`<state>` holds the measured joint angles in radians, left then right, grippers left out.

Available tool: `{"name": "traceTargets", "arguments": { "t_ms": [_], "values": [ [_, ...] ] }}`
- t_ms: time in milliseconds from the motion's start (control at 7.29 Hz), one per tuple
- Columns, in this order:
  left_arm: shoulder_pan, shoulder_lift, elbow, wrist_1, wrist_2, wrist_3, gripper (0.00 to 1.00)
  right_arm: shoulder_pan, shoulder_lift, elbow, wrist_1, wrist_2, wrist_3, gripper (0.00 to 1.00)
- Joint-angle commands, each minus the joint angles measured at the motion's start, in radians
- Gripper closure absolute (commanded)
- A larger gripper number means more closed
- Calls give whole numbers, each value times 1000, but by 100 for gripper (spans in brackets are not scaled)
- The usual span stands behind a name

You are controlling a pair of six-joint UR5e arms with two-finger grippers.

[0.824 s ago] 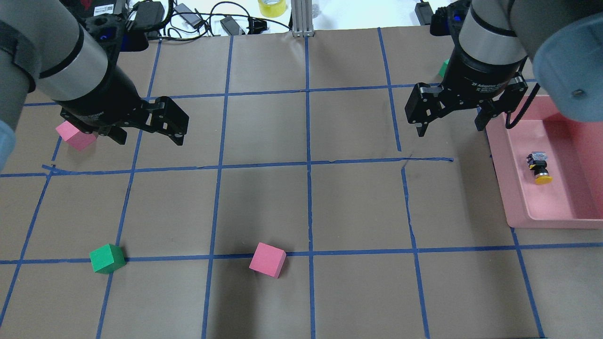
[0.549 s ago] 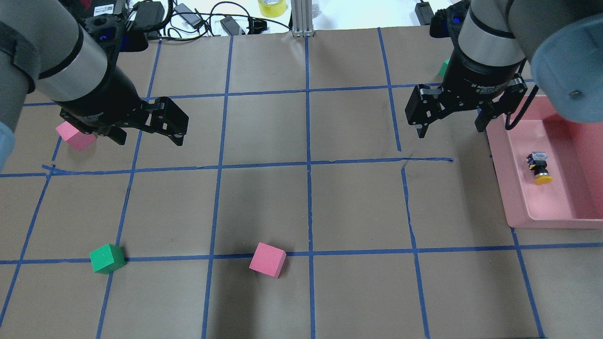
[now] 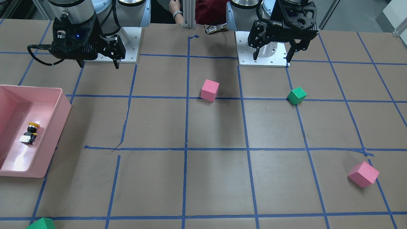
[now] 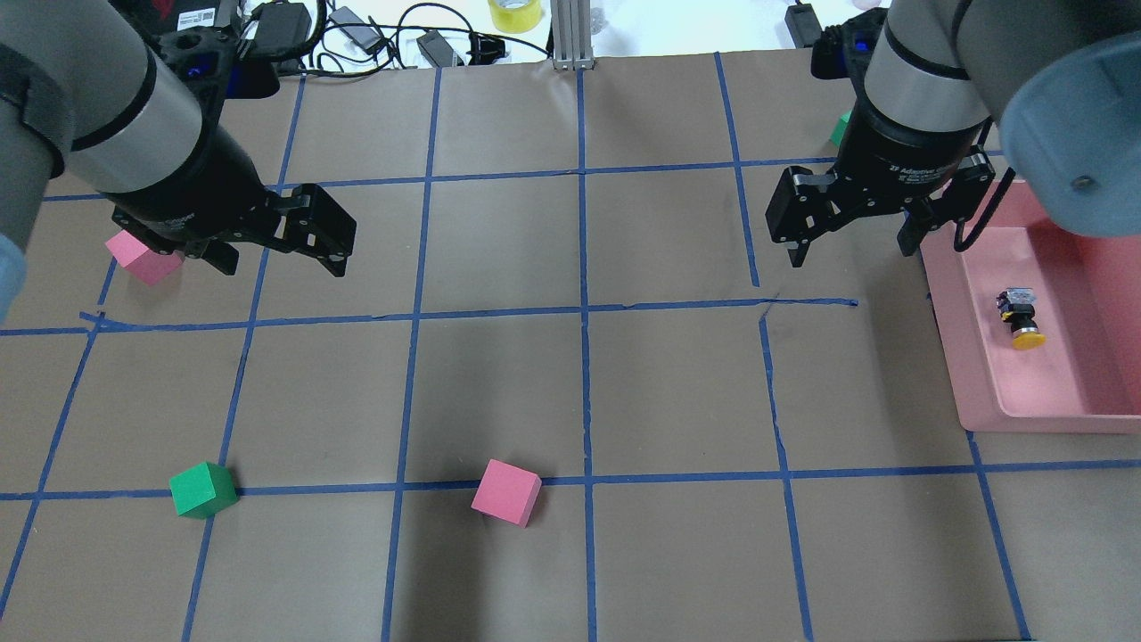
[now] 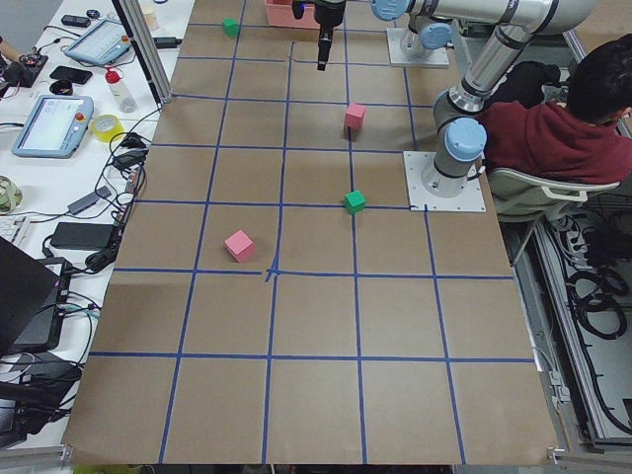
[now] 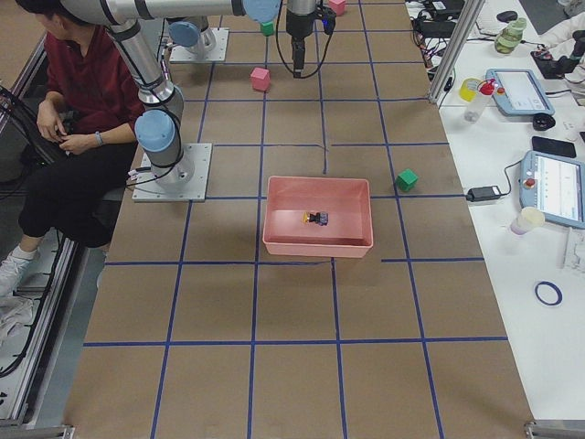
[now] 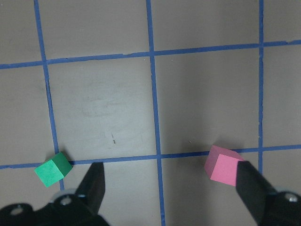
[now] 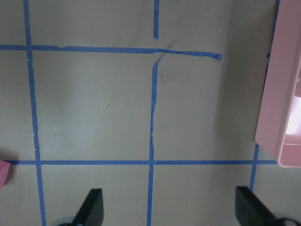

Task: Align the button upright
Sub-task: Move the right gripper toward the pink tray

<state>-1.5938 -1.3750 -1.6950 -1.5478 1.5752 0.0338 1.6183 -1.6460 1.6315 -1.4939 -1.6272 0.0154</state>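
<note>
Overhead exterior: left tool [image 4: 280, 257] and right tool [image 4: 849, 251] both gape wide, holding nothing.

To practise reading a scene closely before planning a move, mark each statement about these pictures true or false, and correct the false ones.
1. The button lies on its side inside the pink bin. True.
2. The right claw is shut on the button. False: it is open and empty, above the table beside the bin.
3. The left claw is open. True.
4. The pink bin holds a cube as well as the button. False: only the button is in it; the green cube and the pink cube sit out on the table.
</note>
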Motion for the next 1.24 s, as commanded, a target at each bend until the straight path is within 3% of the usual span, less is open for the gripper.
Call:
{"name": "traceTargets", "arguments": {
  "t_ms": [0,824,1098],
  "values": [
    [0,1,0,0,0,0,0,-2,0,4,6,0,1,0],
    [0,1,0,0,0,0,0,-9,11,14,-15,-11,-6,0],
    [0,1,0,0,0,0,0,-59,26,18,-92,-176,-15,0]
  ]
}}
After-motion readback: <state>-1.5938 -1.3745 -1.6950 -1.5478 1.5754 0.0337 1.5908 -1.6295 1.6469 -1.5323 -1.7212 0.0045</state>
